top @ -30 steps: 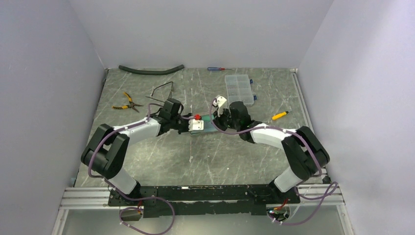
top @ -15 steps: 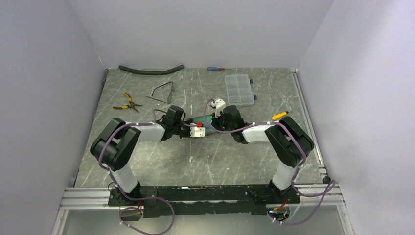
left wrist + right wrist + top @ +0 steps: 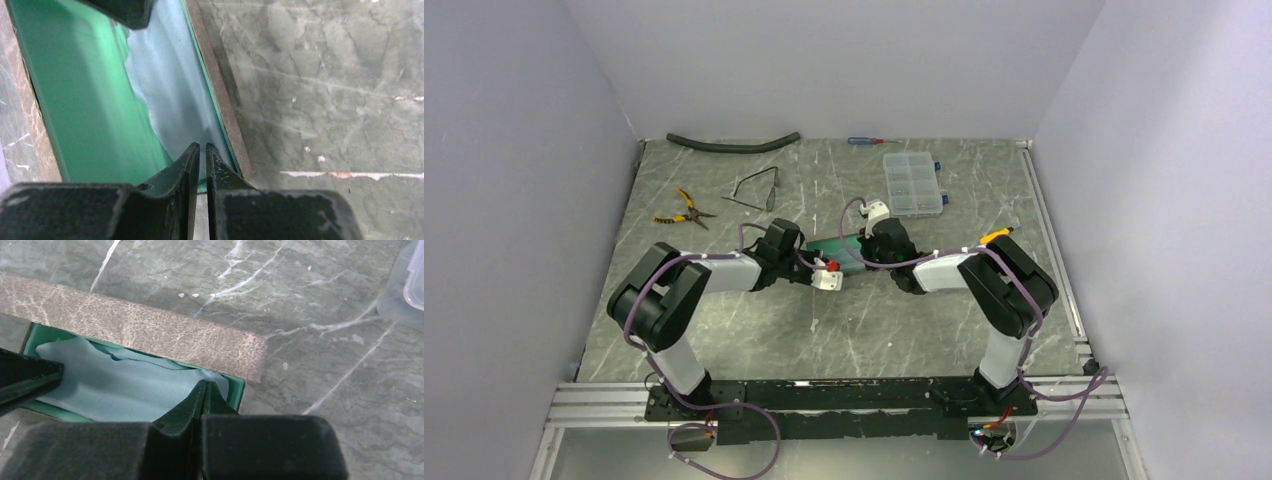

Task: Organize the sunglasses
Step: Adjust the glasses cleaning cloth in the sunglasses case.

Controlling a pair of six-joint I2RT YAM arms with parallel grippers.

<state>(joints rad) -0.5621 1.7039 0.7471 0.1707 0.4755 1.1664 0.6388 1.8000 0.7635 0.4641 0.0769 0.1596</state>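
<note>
The sunglasses lie open on the table at the back left, far from both grippers. The brown case lies open mid-table, showing its teal lining and a pale cloth. My left gripper sits at the case's left end, its jaws closed to a thin slit over the cloth's corner; I cannot tell if anything is pinched. My right gripper is shut, with its tips on the cloth in the case's right end. A brown flap lies flat behind the lining.
Yellow-handled pliers lie left of the sunglasses. A black hose and a screwdriver lie along the back wall. A clear organiser box stands behind the right gripper, and a yellow tool lies to the right.
Both arms have drawn their elbows in and their wrists have dipped lower at the case. More of the teal lining shows between the two grippers.
</note>
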